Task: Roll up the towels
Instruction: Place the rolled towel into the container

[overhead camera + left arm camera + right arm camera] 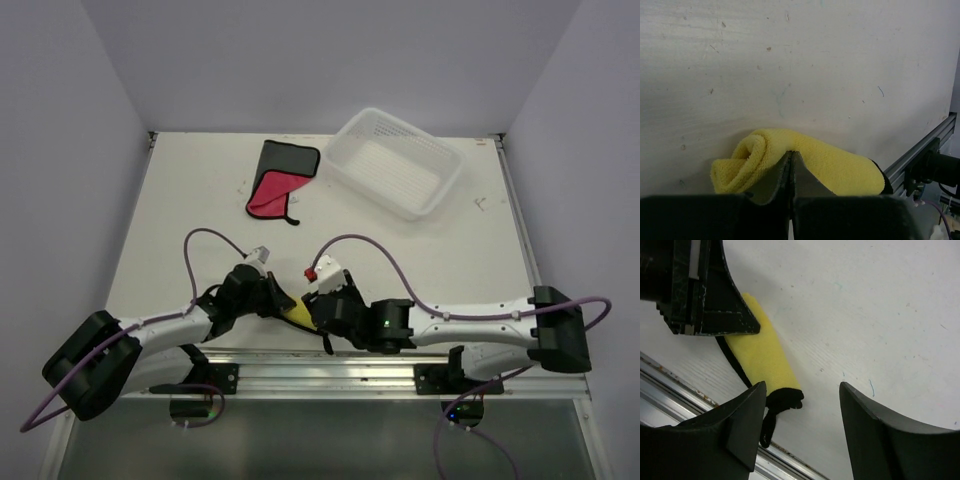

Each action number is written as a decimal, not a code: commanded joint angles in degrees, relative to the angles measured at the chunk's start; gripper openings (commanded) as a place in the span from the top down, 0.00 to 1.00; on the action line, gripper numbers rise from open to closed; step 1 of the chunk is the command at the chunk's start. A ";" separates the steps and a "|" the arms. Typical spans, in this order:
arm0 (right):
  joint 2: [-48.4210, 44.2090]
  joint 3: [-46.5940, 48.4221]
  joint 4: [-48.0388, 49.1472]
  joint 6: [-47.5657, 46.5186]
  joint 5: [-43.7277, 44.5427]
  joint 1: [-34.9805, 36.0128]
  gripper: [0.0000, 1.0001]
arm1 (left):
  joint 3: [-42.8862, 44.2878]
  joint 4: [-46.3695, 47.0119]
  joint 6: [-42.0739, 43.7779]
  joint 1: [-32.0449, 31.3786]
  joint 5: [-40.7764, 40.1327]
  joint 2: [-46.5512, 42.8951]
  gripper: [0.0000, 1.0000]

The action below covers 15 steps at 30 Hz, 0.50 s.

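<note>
**A:** Where's the yellow towel?

**B:** At 6 o'clock on the table, just beside the near rail, between the two grippers. It's rolled up, with the spiral end visible in the left wrist view.

**A:** Axis?

**B:** Roughly 10-to-4 in the top view. The black-trimmed end is the 4 o'clock end, and that one faces the right arm.

**A:** Grippers?

**B:** The left gripper has its fingers pressed together, with the tips against the side of the roll. I can't tell if a fold is caught between them. The right gripper is spread wide and holds nothing. The black end sits near the mouth of the gap, closer to one finger, and touches neither.

**A:** So which arm takes it?

**B:** My read is the right. The roll lies at about 11 o'clock from its open jaws, with its axis running in between the fingers rather than across them. The wrist would likely need turning before it could grip across the roll.

**A:** What's left?

**B:** The red-and-black towel lies flat and unrolled at 12 o'clock, well apart from both arms. The white basket is at 1 o'clock. The left arm looks marginally nearer the red-and-black towel.
</note>
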 commanded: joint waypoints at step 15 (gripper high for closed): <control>10.83 -4.38 19.14 3.05 -51.72 -24.21 0.34 | -5.10 -0.95 -2.14 -2.52 -5.53 -0.50 0.99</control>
